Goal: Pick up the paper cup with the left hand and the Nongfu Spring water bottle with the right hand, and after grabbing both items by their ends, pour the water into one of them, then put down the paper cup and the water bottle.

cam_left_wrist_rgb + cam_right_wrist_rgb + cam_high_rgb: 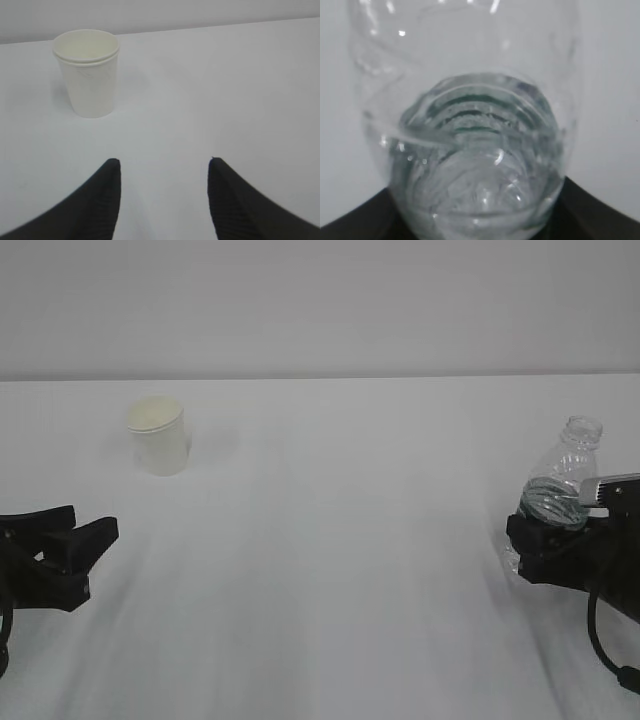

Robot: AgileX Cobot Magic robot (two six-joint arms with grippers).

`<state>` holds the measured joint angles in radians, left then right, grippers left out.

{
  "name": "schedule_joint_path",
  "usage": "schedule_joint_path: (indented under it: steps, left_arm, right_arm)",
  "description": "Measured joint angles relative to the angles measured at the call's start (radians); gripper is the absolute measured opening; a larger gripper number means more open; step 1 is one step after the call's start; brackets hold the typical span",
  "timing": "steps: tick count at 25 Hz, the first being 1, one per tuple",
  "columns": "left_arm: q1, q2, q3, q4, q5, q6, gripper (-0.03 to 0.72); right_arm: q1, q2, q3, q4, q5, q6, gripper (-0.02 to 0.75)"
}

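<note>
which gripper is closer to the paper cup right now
Left. The left gripper sits in front of the paper cup, open, not touching it. The right gripper is far across the table, its fingers around the water bottle.

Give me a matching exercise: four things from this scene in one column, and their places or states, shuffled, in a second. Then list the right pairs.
Things:
1. paper cup
2. water bottle
3. left claw
4. water

Places or states:
A. open, nothing between its fingers
B. upright on the table, far left, untouched
C. sits in the lower part of the bottle
D. capless, between the right claw's fingers

Pairs: 1-B, 2-D, 3-A, 4-C
</note>
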<state>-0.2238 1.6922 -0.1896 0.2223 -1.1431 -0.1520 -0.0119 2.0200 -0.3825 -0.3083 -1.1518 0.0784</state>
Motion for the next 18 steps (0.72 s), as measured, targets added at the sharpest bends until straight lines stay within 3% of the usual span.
schedule_joint_path:
  steps: [18]
  left_arm:
    - [0.0,0.0,0.0,0.022,0.0,0.0,0.398]
  right_arm:
    - [0.0,-0.15,0.061,0.0,0.031,-0.032,0.43]
